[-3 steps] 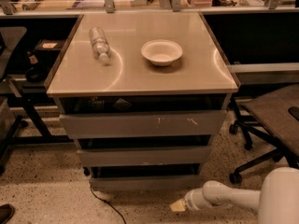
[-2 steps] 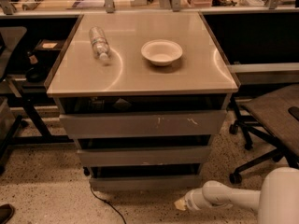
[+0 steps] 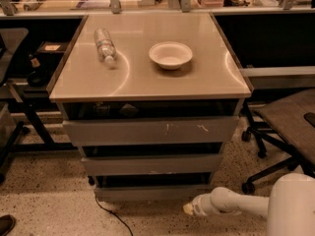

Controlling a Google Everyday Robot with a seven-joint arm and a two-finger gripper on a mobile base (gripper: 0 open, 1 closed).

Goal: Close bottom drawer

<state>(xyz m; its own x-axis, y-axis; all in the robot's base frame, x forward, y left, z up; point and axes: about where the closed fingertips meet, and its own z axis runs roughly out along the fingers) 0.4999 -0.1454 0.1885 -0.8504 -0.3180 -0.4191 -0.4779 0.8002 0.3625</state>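
The cabinet has three grey drawers stepped out under a tan top [image 3: 147, 82]. The bottom drawer [image 3: 155, 191] is the narrowest, with a plain flat front low near the floor, and stands slightly out. The middle drawer [image 3: 152, 164] and the widest top drawer [image 3: 150, 131], marked with white scratches, sit above it. My gripper [image 3: 188, 209] is at the end of the white arm, low by the floor, just below the right part of the bottom drawer's front.
A clear plastic bottle [image 3: 104, 45] lies on the cabinet top beside a white bowl [image 3: 170, 54]. An office chair [image 3: 288, 127] stands at the right. A black cable [image 3: 110, 215] runs on the speckled floor at the cabinet's foot. A desk frame [image 3: 29, 112] stands at the left.
The gripper has edged slightly forward toward the bottom drawer's front. The drawers look unchanged.
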